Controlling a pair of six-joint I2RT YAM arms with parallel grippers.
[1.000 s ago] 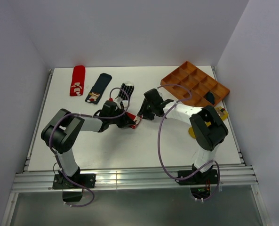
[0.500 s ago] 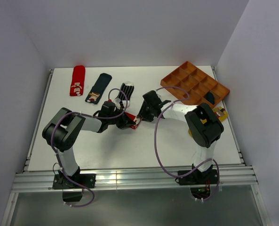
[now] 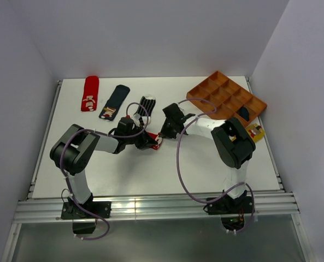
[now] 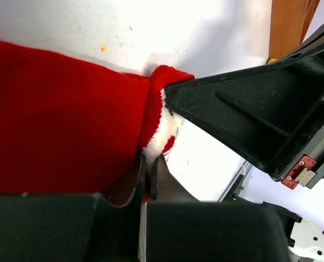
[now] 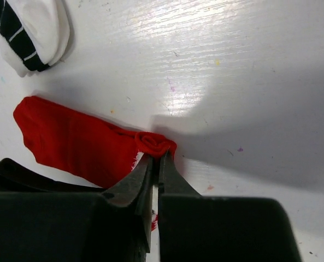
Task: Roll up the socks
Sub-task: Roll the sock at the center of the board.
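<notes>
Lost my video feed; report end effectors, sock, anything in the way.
Left end effector shut on red sock edge. Right end effector shut on its rolled tip. Striped sock close by, not touching.

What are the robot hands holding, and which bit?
Both pinch the same red sock: the right gripper nips its rolled-up tip, and the left gripper grips the fabric right beside it.

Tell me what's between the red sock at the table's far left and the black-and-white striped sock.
A navy sock with a patch lies flat between the far-left red sock and the striped sock, touching neither, as the top external view shows.
</notes>
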